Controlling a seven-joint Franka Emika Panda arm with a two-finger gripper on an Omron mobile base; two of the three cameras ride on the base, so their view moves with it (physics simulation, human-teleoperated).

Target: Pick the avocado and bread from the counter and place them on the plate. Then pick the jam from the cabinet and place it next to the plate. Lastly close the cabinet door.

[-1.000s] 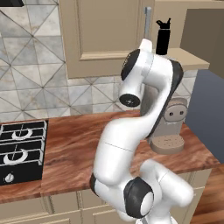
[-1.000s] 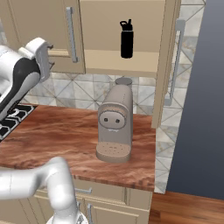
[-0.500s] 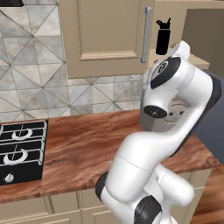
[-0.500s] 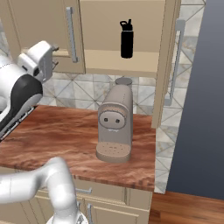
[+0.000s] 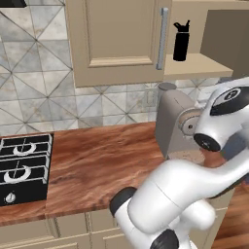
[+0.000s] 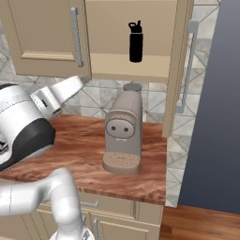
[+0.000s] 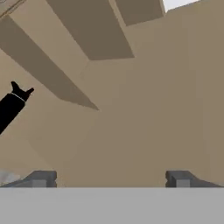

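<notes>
Gripper [image 7: 109,177]: jaws spread wide, fingertips [image 7: 41,178] far apart at the bottom of the hand view, nothing between them and nothing touched. The hand faces the beige interior of the open cabinet [image 7: 131,109]. A black bottle [image 7: 11,107] stands upright on the cabinet shelf [image 5: 194,65] (tilted in the hand view). Below, a beige coffee machine [image 6: 123,133] sits on the wood-grain desk [image 5: 97,165], with a black stove [image 5: 22,168] at the desk's left end.
</notes>
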